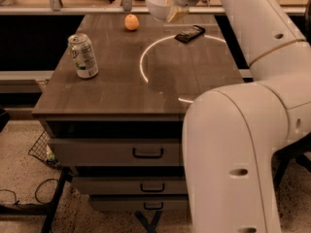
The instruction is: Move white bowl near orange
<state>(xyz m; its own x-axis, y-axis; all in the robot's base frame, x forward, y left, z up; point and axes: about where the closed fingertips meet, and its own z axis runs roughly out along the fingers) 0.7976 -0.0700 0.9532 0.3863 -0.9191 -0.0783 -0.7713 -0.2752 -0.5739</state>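
The white bowl (156,3) hangs in the air above the far edge of the table, tilted, held by its right rim. My gripper (173,11) is shut on that rim, reaching in from the upper right. The orange (131,22) rests on the tabletop at the far side, just left of and below the bowl, apart from it.
A green-and-white soda can (83,56) stands upright at the table's left. A dark flat packet (189,33) lies at the far right, under the arm. The wooden table (121,91) has drawers below. My large white arm (243,130) fills the right foreground.
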